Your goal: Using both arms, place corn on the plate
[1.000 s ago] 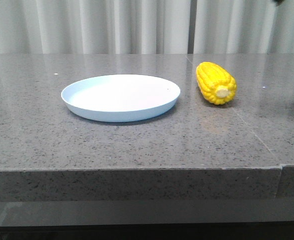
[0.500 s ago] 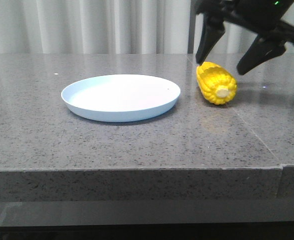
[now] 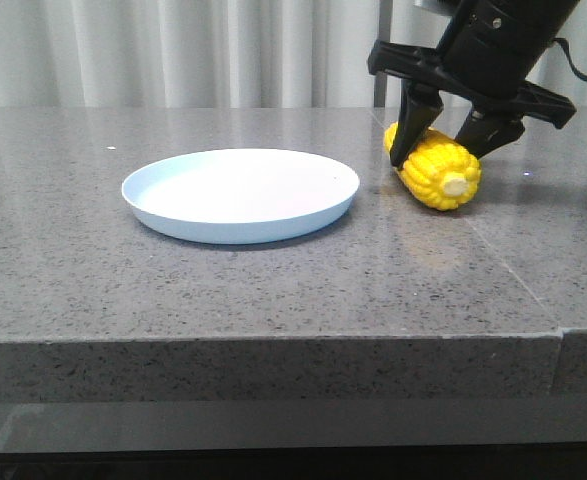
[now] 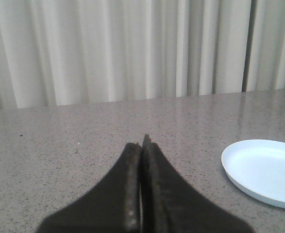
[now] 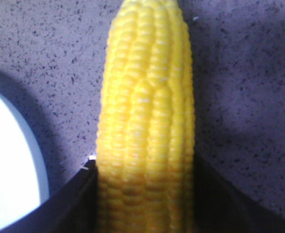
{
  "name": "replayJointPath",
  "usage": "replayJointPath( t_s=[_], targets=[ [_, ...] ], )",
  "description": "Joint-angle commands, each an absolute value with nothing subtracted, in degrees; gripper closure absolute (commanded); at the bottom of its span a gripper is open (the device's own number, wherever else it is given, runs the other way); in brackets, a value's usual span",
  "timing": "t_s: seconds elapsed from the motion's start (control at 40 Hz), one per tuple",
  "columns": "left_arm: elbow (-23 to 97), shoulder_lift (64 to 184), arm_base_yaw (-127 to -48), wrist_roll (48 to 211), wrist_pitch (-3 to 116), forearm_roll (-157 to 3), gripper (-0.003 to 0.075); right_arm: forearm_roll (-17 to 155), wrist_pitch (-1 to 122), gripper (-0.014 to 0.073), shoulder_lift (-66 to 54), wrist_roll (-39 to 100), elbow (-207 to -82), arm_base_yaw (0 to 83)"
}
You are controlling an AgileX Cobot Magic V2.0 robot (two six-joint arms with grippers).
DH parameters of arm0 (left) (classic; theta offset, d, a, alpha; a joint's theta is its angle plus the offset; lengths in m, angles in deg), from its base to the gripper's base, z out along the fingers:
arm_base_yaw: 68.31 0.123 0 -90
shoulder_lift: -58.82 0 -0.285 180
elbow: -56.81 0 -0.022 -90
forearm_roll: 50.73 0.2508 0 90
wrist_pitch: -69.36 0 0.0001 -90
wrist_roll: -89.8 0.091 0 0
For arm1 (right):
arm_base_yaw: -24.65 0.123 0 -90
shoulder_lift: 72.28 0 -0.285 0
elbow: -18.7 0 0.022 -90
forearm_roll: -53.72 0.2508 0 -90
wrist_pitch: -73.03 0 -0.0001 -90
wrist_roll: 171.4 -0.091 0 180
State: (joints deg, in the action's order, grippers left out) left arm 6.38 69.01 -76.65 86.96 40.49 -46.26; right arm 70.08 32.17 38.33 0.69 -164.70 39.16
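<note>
Corn (image 3: 435, 171) now has the right gripper (image 3: 443, 150) down over it, 2 fingers hugging its sides, not lifted yet. Left gripper (image 4: 141, 145) closed, empty. Plate (image 3: 173, 215) waits nearby.

Corn and plate on the grey stone table

The corn (image 3: 435, 170) is a short, glossy yellow cob with rows of kernels, lying on its side with its pale cream cut end toward the camera and slightly right. It sits just to the right of the plate (image 3: 241, 195), near its rim but apart from it. The plate is round, shallow, pale blue with a low raised rim, resting flat and holding nothing.
</note>
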Motion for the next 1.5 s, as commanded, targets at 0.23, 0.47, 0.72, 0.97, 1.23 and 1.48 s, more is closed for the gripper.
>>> replayJointPath(
  t_s=[0.23,0.47,0.72,0.97,1.23,1.48],
  targets=[
    [7.66,69.78,-76.74,86.7,45.08,-46.13,0.0741,72.65,36.47,0.036,28.06,1.17,-166.73,42.7],
    [7.66,69.78,-76.74,86.7,45.08,-46.13,0.0741,80.94,40.05,0.036,29.9,1.17,-166.73,50.73],
    [7.66,69.78,-76.74,86.7,45.08,-46.13,0.0741,85.92,46.61,0.0359,35.17,1.17,-166.73,55.8],
    [7.66,69.78,-76.74,86.7,45.08,-46.13,0.0741,86.15,44.43,0.0234,38.86,1.17,-166.73,55.79],
    [7.66,69.78,-76.74,86.7,45.08,-46.13,0.0741,86.1,45.11,-0.0004,38.16,1.17,-166.66,55.79],
    [7.66,69.78,-76.74,86.7,45.08,-46.13,0.0741,81.71,45.46,-0.0018,32.99,1.17,-167.34,54.33]
  ],
)
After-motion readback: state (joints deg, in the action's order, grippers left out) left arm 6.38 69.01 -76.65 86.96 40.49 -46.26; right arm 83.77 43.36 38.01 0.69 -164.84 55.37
